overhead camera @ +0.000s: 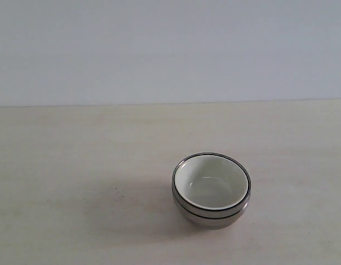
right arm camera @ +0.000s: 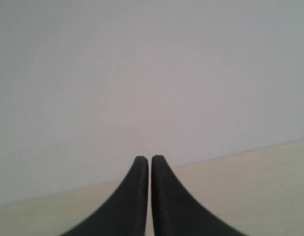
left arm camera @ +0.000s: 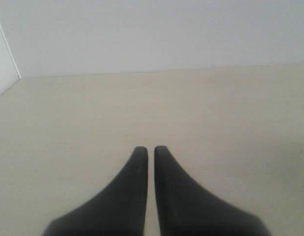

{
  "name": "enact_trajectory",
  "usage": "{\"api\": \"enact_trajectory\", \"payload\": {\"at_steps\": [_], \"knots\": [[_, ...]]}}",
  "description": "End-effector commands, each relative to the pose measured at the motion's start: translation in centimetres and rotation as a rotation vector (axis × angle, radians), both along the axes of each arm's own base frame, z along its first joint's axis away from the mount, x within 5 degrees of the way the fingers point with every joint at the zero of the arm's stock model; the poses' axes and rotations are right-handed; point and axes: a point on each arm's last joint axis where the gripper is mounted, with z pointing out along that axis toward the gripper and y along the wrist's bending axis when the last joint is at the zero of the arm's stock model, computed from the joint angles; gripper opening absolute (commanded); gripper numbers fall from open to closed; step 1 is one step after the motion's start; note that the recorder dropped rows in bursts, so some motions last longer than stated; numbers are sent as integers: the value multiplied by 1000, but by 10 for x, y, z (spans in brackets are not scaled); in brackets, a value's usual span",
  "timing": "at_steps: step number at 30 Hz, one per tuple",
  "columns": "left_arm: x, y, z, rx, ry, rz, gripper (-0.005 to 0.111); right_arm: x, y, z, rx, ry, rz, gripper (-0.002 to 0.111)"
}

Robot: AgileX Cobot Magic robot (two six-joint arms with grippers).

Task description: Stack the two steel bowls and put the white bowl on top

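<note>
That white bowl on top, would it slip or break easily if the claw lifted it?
Probably slippery: the white bowl looks glossy inside. It looks ceramic, so likely stiff and chippable if dropped. Nested low in the steel bowls, it would likely shift with them rather than tip.

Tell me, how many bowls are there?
3, it seems, in one stack on the table: the white bowl on top, nested in the steel bowls. Only their rims and outer wall show, so the count is uncertain.
</note>
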Motion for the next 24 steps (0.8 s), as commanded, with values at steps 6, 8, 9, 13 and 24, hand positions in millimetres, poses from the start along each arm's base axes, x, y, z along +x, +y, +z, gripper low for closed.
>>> {"api": "enact_trajectory", "payload": {"at_steps": [6, 8, 9, 13, 24], "knots": [[0, 0, -1, -7, 0, 6, 4, 0, 0, -5, -114, 22, -23, 0], [0, 0, -1, -7, 0, 6, 4, 0, 0, -6, -115, 32, -23, 0], [0, 0, -1, -7, 0, 6, 4, 1, 0, -7, -119, 47, -22, 0], [0, 0, -1, -7, 0, 6, 4, 1, -1, -14, -187, 118, -27, 0], [0, 0, -1, -7, 0, 6, 4, 1, -1, -22, -209, 206, -22, 0]]}}
